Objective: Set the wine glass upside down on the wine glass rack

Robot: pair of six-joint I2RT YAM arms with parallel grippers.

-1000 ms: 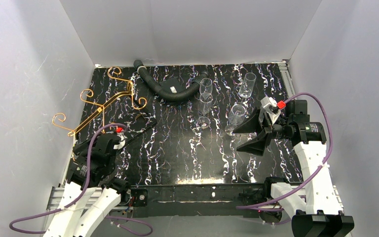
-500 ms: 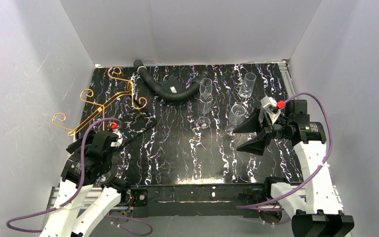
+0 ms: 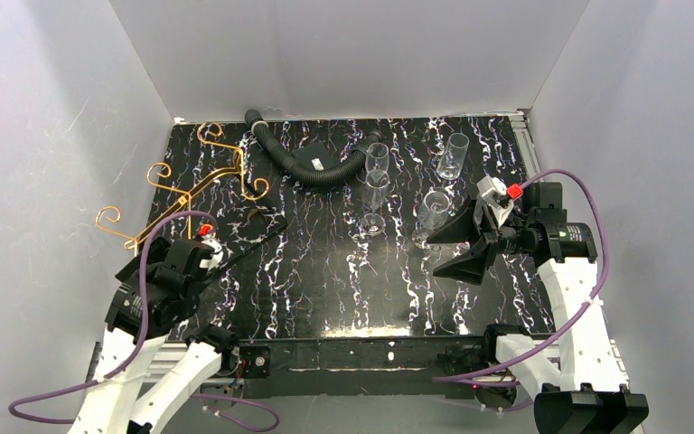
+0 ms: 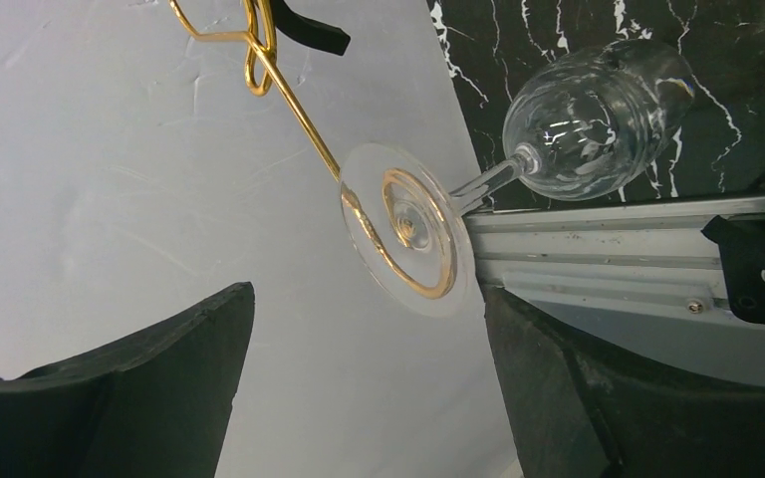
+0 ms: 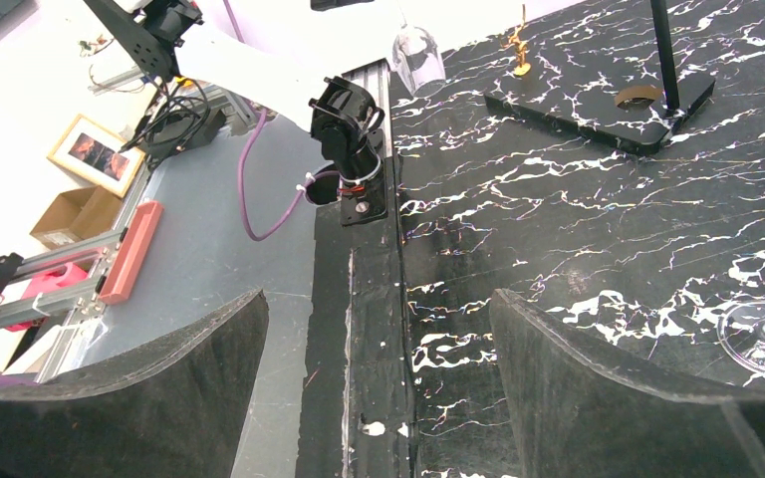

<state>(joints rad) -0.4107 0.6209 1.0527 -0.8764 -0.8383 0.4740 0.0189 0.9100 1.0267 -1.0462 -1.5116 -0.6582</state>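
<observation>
Left wrist view: the wine glass [image 4: 593, 118] hangs by its foot on the wine glass rack [image 4: 299, 121]. Left end effector [image 4: 369, 299] and right end effector [image 5: 379, 299] are spread wide, holding nothing.

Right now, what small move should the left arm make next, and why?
Probably draw the left gripper straight back: the wine glass seems to hang by its foot on a gold scroll of the wine glass rack, and the open gripper is clear of it.

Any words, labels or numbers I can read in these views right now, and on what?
No text is readable in any view.
White sticker on the black hose: too small to read.
Framed picture beyond the table: no legible text.
</observation>
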